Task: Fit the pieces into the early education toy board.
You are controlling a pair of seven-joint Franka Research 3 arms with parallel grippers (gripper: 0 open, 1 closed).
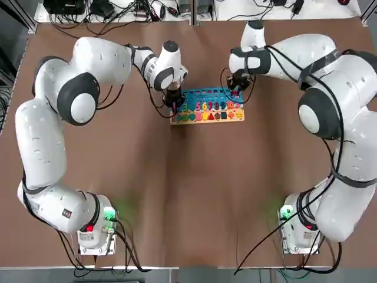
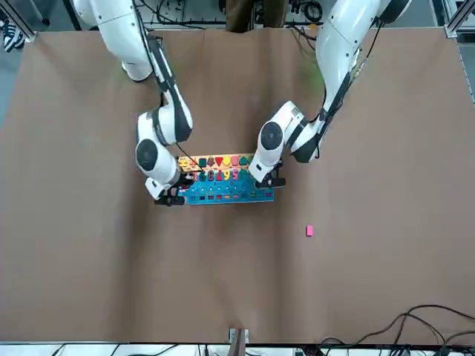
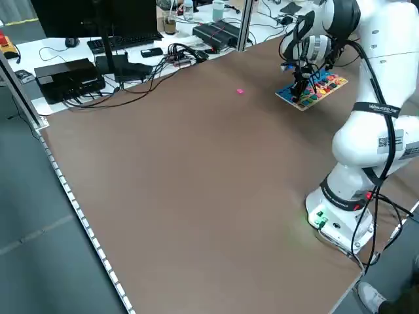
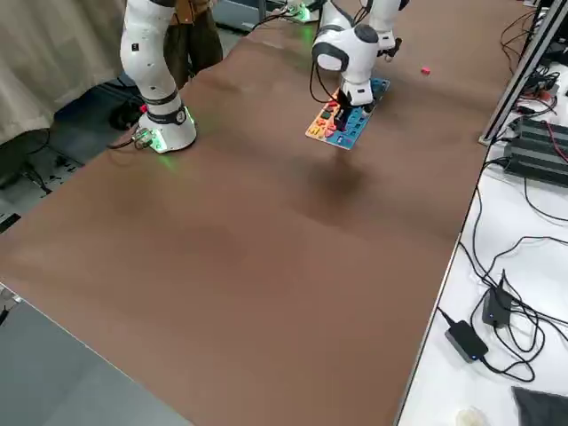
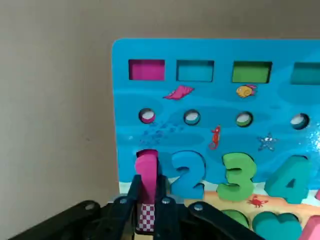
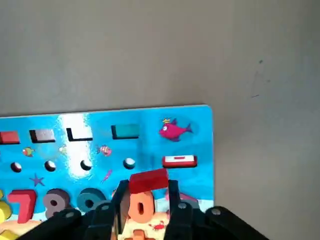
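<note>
Mid-placement, right gripper (image 6: 145,207) clamps a red piece (image 6: 147,180) above the toy board (image 6: 150,130), apparently nearing its slot just beyond; left gripper (image 5: 148,212) pinches a pink piece (image 5: 146,172); a pink block (image 2: 309,231) lies well apart.

One toy board (image 1: 207,107) on one brown table (image 1: 194,200); two robot arms; one red piece (image 6: 148,180) and one pink piece (image 5: 146,169) in grippers; one more pink piece (image 2: 309,231) loose on the tabletop
</note>
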